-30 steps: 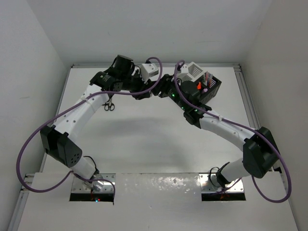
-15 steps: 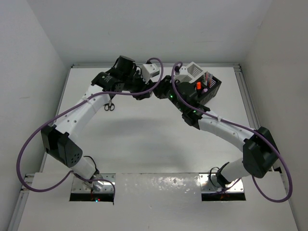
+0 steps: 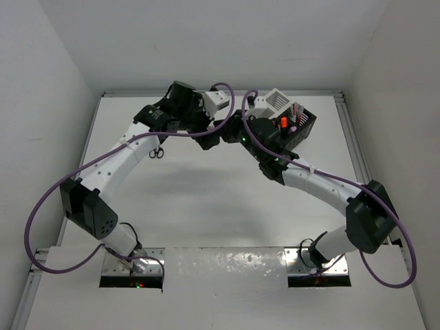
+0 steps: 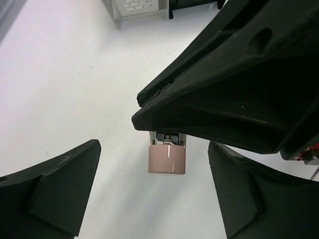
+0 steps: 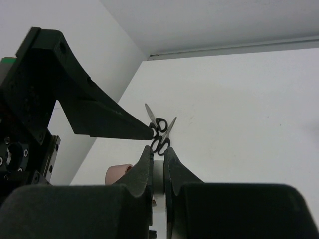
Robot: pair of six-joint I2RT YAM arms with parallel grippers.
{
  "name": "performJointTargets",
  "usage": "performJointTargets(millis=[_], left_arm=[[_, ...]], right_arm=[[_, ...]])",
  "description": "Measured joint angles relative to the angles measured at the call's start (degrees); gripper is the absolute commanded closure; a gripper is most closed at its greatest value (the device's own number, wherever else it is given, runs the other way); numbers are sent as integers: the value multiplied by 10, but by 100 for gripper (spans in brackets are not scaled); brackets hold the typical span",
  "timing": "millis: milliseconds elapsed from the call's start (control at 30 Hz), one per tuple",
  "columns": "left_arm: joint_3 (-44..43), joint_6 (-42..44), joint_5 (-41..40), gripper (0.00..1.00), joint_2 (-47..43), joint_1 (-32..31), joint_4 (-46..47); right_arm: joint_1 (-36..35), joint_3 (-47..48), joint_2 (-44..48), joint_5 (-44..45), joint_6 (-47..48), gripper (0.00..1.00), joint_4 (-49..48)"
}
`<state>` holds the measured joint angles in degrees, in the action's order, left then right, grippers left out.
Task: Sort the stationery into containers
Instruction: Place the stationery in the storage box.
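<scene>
A pink highlighter (image 4: pixel 167 159) with a pale body hangs above the table, its pink cap end toward the left wrist camera. My right gripper (image 5: pixel 158 152) is shut on its pale body (image 5: pixel 158 175), and the pink cap (image 5: pixel 116 174) shows beside the left finger. My left gripper (image 4: pixel 154 199) is open, its fingers standing wide on either side of the cap without touching it. Both grippers meet left of the containers: the left gripper (image 3: pixel 208 139) and the right gripper (image 3: pixel 225 130). Two black-handled scissors (image 5: pixel 160 132) lie on the table beyond. The joined containers are a white box (image 3: pixel 278 102) and a black box (image 3: pixel 301 129).
Coloured pens and an orange highlighter (image 3: pixel 283 122) stand in the black box. The scissors (image 3: pixel 157 152) lie under the left arm near the table's left edge. Side walls enclose the white table (image 3: pixel 206 199) on the left, right and back.
The right gripper's jaws have closed on the highlighter's body, and the left gripper's jaws have opened off it. Both wrists shifted slightly.
</scene>
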<state>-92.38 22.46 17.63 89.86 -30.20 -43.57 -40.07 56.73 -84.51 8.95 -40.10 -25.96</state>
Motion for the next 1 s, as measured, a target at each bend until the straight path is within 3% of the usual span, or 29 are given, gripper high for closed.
performJointTargets(millis=[67, 267, 467, 733, 1000], left_arm=[[5, 2, -3, 0, 0, 0, 5], [16, 4, -9, 0, -1, 4, 3], [29, -1, -22, 0, -20, 38, 8], [89, -13, -82, 0, -38, 108, 16], [108, -29, -122, 0, -34, 175, 18]], right_arm=[[0, 0, 0, 0, 0, 100, 3], [30, 4, -7, -2, 15, 100, 14], [139, 103, -58, -2, 77, 100, 78], [278, 261, -175, 68, 163, 100, 104], [314, 357, -328, 101, 195, 100, 121]])
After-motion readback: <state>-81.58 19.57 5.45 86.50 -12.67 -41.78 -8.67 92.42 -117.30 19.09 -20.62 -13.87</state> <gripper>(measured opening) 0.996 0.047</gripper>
